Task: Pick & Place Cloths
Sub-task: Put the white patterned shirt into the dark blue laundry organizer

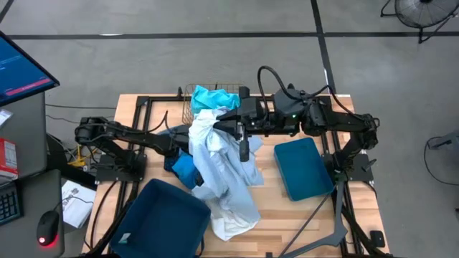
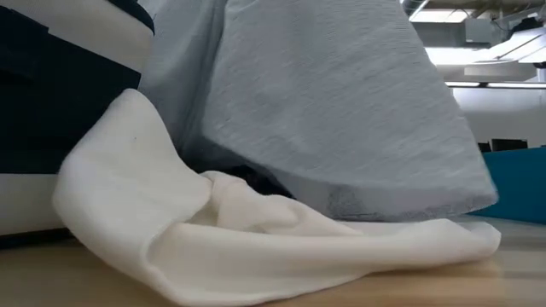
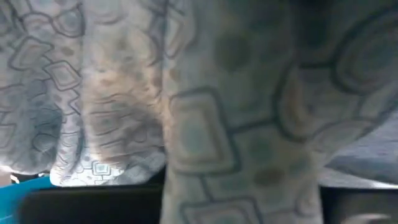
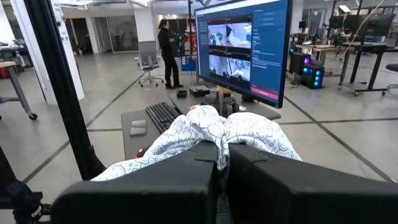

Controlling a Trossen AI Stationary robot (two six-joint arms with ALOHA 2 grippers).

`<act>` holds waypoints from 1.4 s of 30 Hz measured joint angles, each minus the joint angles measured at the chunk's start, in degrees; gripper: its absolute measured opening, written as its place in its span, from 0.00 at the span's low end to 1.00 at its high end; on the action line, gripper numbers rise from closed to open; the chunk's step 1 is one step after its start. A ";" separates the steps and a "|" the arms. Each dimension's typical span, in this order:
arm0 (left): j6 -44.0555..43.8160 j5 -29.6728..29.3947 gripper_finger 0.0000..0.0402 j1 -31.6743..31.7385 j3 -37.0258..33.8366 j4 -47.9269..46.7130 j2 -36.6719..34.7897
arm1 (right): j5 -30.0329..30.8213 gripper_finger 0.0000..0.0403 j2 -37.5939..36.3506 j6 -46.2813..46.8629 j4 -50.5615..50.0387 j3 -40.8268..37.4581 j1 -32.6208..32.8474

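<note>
Two teal bins (image 1: pixel 305 168) hold nothing visible; basket (image 1: pixel 193 97) holds turquoise cloth (image 1: pixel 215 97). Right gripper (image 4: pixel 222 155) raised, clenched on pale grey-blue cloth (image 1: pixel 222 161). Left gripper raised against the pale cloth, state unclear.

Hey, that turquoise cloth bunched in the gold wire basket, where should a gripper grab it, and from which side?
Probably the raised crumpled fold on top of the turquoise fabric cloth, coming straight down: the gold wire basket walls its sides, and the pale grey-blue patterned cloth clamped in the right gripper crowds one edge.
</note>
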 joint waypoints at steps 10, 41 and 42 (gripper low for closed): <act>-6.09 0.03 0.01 0.28 0.18 -3.59 -15.87 | 0.03 0.03 -0.14 -1.36 -0.74 9.13 0.77; -25.34 -11.48 0.00 -21.39 0.24 -81.90 -48.71 | -23.51 0.04 21.49 7.66 -0.21 11.94 -0.15; -24.94 -12.67 0.00 -21.96 0.23 -83.87 -47.67 | -25.07 0.04 22.28 8.70 0.13 11.98 -0.73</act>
